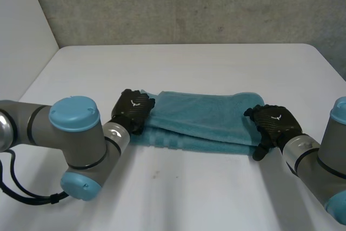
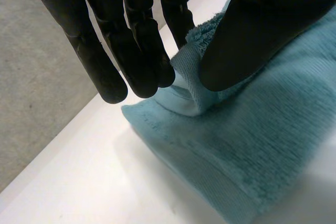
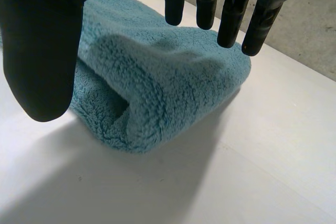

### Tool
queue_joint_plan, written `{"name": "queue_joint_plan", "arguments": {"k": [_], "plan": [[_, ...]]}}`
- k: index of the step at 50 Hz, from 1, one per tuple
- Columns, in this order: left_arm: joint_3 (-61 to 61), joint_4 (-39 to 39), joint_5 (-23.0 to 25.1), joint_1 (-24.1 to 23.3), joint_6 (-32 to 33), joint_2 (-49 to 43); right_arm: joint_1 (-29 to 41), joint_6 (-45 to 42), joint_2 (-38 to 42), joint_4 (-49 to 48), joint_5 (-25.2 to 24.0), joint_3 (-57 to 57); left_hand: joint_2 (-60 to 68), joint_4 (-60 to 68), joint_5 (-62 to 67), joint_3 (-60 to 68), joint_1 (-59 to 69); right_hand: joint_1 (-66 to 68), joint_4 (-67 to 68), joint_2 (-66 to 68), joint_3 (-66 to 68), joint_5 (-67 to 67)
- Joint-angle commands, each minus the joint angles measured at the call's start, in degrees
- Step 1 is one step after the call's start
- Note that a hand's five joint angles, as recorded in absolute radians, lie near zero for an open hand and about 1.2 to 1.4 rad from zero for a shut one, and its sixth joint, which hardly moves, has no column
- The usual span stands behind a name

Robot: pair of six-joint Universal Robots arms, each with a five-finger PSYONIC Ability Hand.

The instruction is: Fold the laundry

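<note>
Folded teal towel (image 1: pixel 200 120) lies on the white worktop (image 1: pixel 189 187) between both hands: left robot hand (image 1: pixel 132 111) pinches a raised flap at its end, thumb against straight fingers; right robot hand (image 1: pixel 275 123) open, fingers straight above the other end

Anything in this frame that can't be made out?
Head view: the left hand covers the towel's left corner; the right hand covers part of its right edge.
Left wrist view: the left thumb hides the towel behind it.
Right wrist view: the right thumb hides the towel's left part.
</note>
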Motion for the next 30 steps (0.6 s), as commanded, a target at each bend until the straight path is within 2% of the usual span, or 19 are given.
{"name": "queue_joint_plan", "arguments": {"k": [1,12,19,20,21,22,23,24,25,26,27,29,30], "plan": [[-4.8,0.7,-0.7,0.7,0.0,3.6,0.1,0.5,-1.0,0.0,0.4,0.6,11.6,11.8,14.2,11.9,18.3,7.7,3.6,3.7,3.6,3.2],[-10.4,3.9,-1.0,3.6,2.9,5.2,0.1,3.7,-1.1,0.0,0.4,0.9,11.6,11.8,14.2,11.9,18.3,10.0,6.0,6.0,6.0,5.6],[-11.7,4.5,-0.9,4.3,5.7,5.3,0.3,4.4,-0.4,-1.6,0.3,1.0,11.6,11.8,14.2,11.9,18.3,23.3,19.2,19.3,19.2,18.8],[-11.9,4.5,-1.0,4.1,5.8,5.3,0.4,4.4,-0.1,-2.9,0.6,1.1,6.9,7.1,9.6,7.3,13.7,31.8,27.7,27.8,27.7,27.4],[-12.1,4.5,-1.1,3.8,5.8,5.6,0.4,4.4,-0.1,-2.9,0.6,1.1,-3.1,-2.9,-0.5,-2.7,3.7,31.9,27.8,27.9,27.8,27.4],[-12.1,4.4,-1.1,3.8,5.9,5.6,0.2,4.3,0.2,-4.3,0.6,1.3,-3.2,-3.0,-0.6,-2.8,3.6,41.5,37.5,37.6,37.5,37.1],[-12.2,4.2,-1.1,3.5,5.9,6.0,0.1,3.5,0.6,-6.0,0.9,1.4,-16.2,-16.0,-13.5,-15.8,-9.4,56.3,52.2,52.3,52.2,51.9],[-12.5,3.9,-1.2,3.3,5.9,6.6,0.1,3.5,0.6,-6.0,0.9,1.4,-27.8,-27.6,-25.2,-27.4,-21.0,56.4,52.4,52.5,52.4,52.0],[-12.5,3.9,-1.2,3.3,5.9,6.6,0.0,3.2,1.2,-7.3,1.1,1.4,-27.9,-27.7,-25.3,-27.6,-21.2,67.7,63.6,63.7,63.6,63.3],[-12.8,3.8,-1.2,3.0,5.9,7.6,0.0,3.2,1.2,-7.3,1.1,1.4,-35.9,-35.7,-33.3,-35.6,-29.2,67.8,63.8,63.8,63.8,63.4],[-12.8,3.8,-1.2,3.0,5.9,7.6,-0.1,3.0,1.9,-7.7,1.2,1.2,-36.0,-35.8,-33.4,-35.6,-29.2,67.8,63.8,63.8,63.8,63.4],[-13.9,3.8,-1.2,2.4,5.5,10.2,-0.2,2.3,2.1,-7.6,1.3,0.6,-48.9,-48.7,-46.3,-48.5,-42.1,67.8,63.8,63.8,63.8,63.4],[-13.9,3.8,-1.2,2.4,5.5,10.2,-0.7,1.1,2.0,-7.3,1.4,0.2,-49.0,-48.7,-46.3,-48.6,-42.2,67.8,63.8,63.8,63.8,63.4]]}}
